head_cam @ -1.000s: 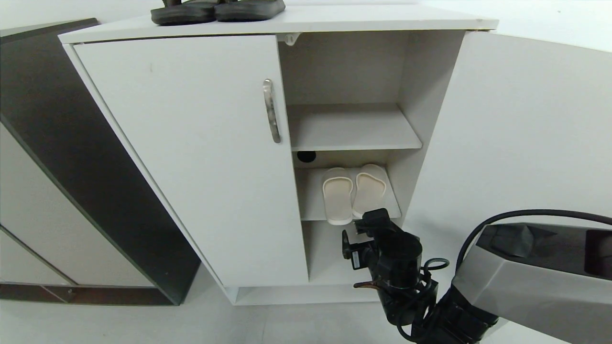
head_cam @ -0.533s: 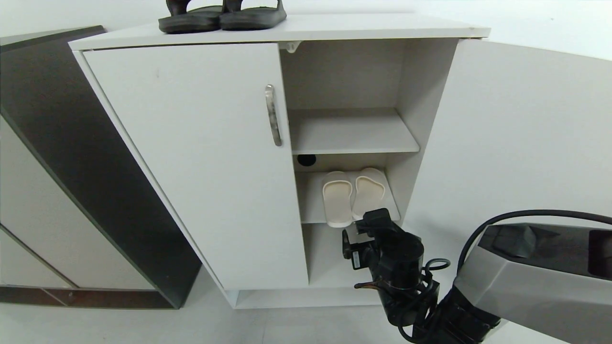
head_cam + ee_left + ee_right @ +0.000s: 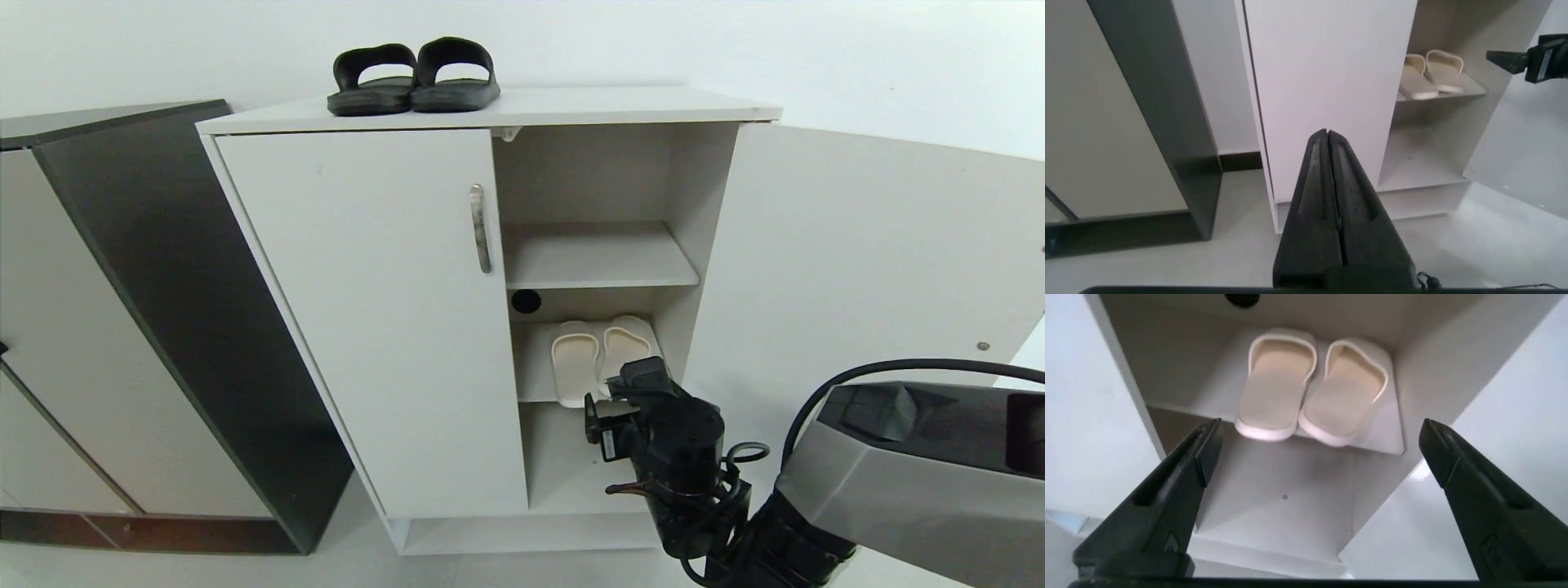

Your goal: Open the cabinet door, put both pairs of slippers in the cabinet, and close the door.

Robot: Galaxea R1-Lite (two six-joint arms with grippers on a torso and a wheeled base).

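The cabinet (image 3: 367, 327) stood on the floor (image 3: 457, 572). Black slippers (image 3: 414, 77) lay on its top, toward 9 o'clock. Cream slippers (image 3: 600, 355) sat side by side on its middle shelf (image 3: 532, 367).

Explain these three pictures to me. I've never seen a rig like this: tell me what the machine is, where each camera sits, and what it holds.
This is a wheeled robot with two arms, each ending in a two-fingered gripper. The wide picture comes from a camera on its head and looks at a white cabinet. The cabinet's right door stands open and its left door is closed. The other two pictures come from cameras on the wrists. The left gripper is shut and holds nothing. The right gripper is open and empty, in front of the cream slippers on a middle shelf. Black slippers sit on top of the cabinet.
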